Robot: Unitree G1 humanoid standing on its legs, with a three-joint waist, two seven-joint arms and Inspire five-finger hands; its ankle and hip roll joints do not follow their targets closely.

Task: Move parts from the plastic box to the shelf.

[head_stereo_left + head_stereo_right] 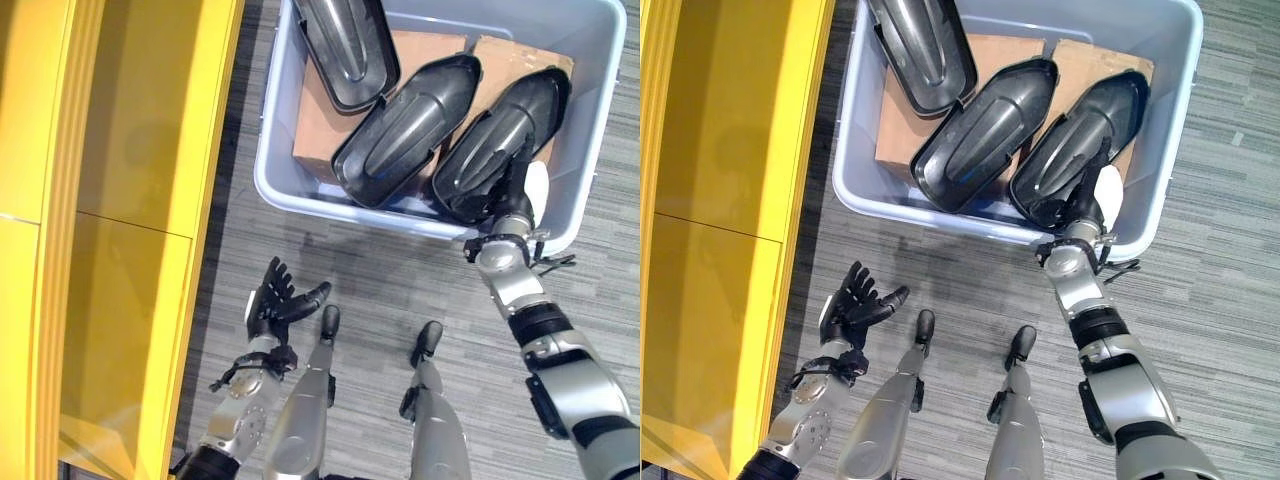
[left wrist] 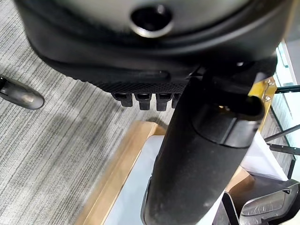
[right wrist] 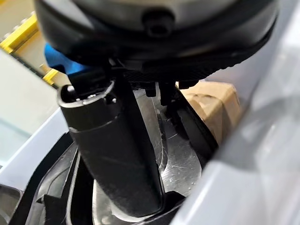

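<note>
Left eye view: a pale plastic box stands on the grey floor beside a yellow shelf. Three dark moulded parts lie in the box on brown cardboard: one part at the far left corner, cut off by the picture's top edge; a middle part; and a right part by the near right corner. The right hand reaches over the box's near rim onto the right part; whether its fingers grip it I cannot tell. The left hand hovers over the floor near the shelf, fingers spread and loose, holding nothing.

Right eye view: the same layout. No writing is legible on the parts or the box.

Left wrist view: thumb and fingers are relaxed, above the floor.

Right wrist view: the thumb lies against the right part's glossy inside; the fingers are mostly hidden.
</note>
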